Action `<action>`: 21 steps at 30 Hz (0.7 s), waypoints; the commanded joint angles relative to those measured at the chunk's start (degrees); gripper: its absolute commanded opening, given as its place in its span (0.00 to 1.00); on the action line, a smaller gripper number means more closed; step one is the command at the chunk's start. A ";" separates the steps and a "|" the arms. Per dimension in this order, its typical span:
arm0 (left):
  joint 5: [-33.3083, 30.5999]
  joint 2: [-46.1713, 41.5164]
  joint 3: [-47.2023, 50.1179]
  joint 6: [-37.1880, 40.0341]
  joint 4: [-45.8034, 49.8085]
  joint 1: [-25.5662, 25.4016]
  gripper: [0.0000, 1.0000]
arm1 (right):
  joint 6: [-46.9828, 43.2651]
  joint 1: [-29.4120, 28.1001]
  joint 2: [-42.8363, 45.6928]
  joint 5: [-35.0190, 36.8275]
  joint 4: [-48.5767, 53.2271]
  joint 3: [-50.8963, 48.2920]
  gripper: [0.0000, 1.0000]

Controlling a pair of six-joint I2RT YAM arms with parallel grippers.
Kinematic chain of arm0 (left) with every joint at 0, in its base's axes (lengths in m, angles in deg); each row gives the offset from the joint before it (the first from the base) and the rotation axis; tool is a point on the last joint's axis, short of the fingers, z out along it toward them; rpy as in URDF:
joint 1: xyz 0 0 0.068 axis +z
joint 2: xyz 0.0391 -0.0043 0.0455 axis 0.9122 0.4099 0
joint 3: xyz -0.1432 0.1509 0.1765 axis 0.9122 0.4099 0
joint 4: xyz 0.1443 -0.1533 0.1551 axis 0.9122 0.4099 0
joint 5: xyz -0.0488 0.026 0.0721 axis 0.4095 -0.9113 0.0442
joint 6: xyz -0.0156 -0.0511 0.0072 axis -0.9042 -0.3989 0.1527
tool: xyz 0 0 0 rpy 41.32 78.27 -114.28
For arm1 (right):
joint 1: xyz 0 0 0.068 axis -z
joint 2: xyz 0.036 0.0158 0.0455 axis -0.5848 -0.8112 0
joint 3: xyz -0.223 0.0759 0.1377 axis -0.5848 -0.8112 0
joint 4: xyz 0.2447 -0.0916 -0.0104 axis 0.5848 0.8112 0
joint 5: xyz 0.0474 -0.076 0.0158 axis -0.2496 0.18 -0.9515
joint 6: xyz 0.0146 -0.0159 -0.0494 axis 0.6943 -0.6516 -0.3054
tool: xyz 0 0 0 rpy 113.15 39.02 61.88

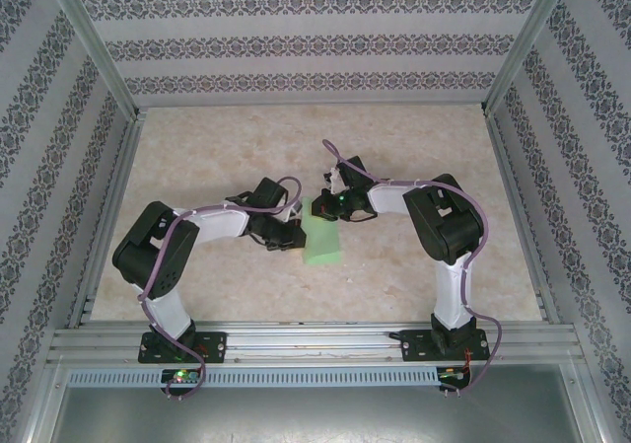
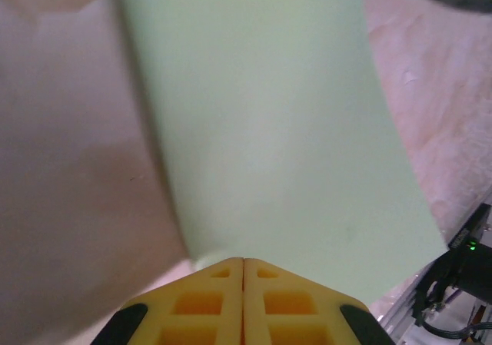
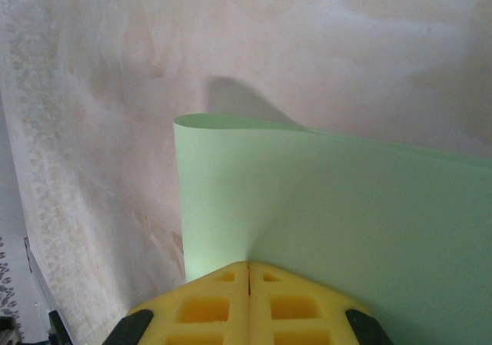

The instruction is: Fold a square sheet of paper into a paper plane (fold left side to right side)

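left gripper (image 2: 243, 262) and right gripper (image 3: 248, 265) both shut on top of the square sheet of paper (image 2: 269, 130), looks mid-fold
Jaws pressed together over it; sheet bowed up off the table (image 3: 323, 45) centre, between the arms. Risk: uneven pressure skews the crease, thin paper slips free or tears if arms drift apart

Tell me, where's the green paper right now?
In the overhead view, the square sheet of paper sits in the middle of the table, with the left gripper at its left edge and the right gripper at its far edge.
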 commanded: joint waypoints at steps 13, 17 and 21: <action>2.61 5.82 -1.11 -1.46 -2.92 -1.09 0.06 | -1.28 0.13 -2.31 4.01 2.82 1.05 0.00; 2.14 4.94 1.34 -0.97 -1.78 -1.18 0.05 | -1.19 0.04 -2.40 4.35 3.41 1.40 0.00; 2.05 3.54 3.45 -0.17 -0.27 -1.35 0.05 | -1.10 -0.04 -2.50 4.54 3.87 1.68 0.00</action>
